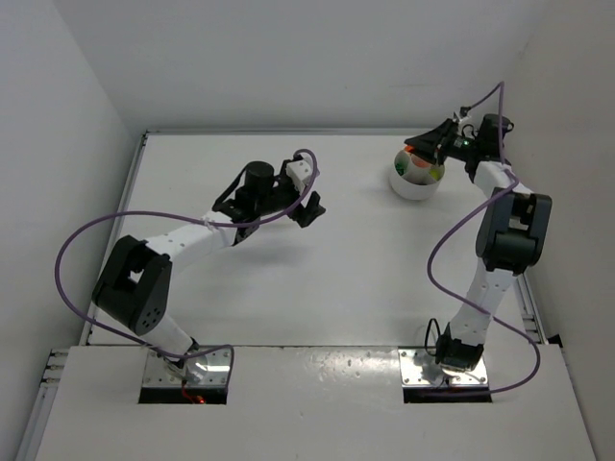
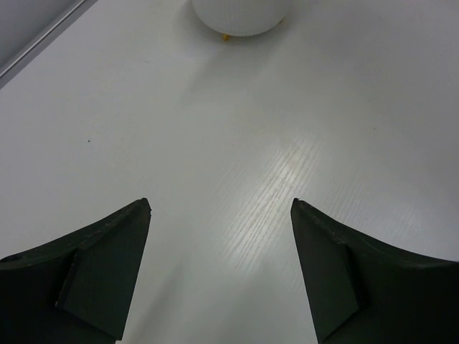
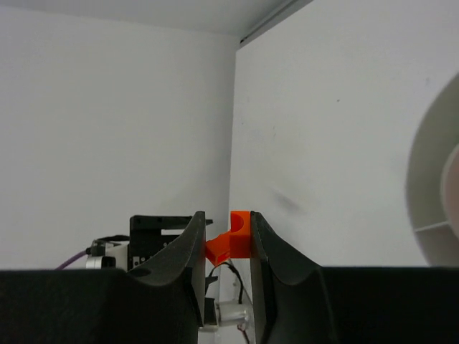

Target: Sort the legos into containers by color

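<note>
My right gripper (image 3: 226, 215) is shut on an orange-red lego (image 3: 231, 244), pinched between both fingers. In the top view this gripper (image 1: 421, 149) hovers over the far rim of the round white dish (image 1: 413, 188), whose containers show green, red and yellow bits. The dish's rim (image 3: 430, 179) also appears at the right edge of the right wrist view. My left gripper (image 2: 219, 204) stands open over bare table with nothing between its fingers. It is at mid-table (image 1: 309, 206), well left of the dish (image 2: 240, 14). Tiny yellow bits show under the dish's base.
White walls close in the table at the back, left and right. The right arm's purple cable (image 1: 452, 240) loops out beside the arm. The left arm's cable (image 1: 96, 240) arcs over the left side of the table.
</note>
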`<action>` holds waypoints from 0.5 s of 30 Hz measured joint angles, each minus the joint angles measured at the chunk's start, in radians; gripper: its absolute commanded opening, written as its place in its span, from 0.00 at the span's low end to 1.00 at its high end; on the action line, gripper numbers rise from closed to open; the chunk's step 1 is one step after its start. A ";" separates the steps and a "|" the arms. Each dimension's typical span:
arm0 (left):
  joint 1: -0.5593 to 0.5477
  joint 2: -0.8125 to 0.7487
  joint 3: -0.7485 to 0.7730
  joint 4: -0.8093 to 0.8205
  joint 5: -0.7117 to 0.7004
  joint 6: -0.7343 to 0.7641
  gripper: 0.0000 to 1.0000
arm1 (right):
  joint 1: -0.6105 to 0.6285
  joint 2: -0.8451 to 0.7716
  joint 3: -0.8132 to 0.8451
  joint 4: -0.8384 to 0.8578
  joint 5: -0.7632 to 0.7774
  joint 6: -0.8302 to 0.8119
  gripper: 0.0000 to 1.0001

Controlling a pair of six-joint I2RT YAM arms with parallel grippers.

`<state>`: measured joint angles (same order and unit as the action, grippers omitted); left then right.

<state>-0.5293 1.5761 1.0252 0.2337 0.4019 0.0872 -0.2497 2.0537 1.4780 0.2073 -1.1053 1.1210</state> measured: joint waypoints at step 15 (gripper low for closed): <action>0.000 0.014 0.000 0.000 -0.006 -0.002 0.85 | -0.051 0.042 0.117 -0.253 0.224 -0.236 0.00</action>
<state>-0.5289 1.5898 1.0252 0.2340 0.3958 0.0853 -0.3008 2.0956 1.5948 -0.0456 -0.8810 0.8848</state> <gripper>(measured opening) 0.850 0.243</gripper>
